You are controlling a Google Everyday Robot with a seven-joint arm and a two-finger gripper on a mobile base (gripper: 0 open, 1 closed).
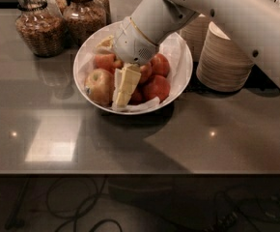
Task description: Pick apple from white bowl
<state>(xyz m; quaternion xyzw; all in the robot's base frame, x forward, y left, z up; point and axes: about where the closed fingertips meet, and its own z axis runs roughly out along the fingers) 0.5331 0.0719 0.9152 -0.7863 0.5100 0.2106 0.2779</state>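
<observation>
The white bowl (183, 76) stands on the dark counter and is lined with crumpled white paper. It holds several apples. The apple (99, 86), the biggest and palest one, yellow-green with a reddish blush, lies at the bowl's left side. Smaller deep red apples (155, 87) lie to its right. My gripper (123, 87) reaches down into the bowl from the upper right. Its tip is low among the fruit, just right of the pale apple and close beside it. The arm's white wrist (140, 33) hides the bowl's back middle.
Two glass jars of brown food (38, 25) stand at the back left. A stack of beige disposable bowls (222, 57) stands right of the white bowl, almost touching it. The counter's front edge (130, 172) runs below, with cables on the floor.
</observation>
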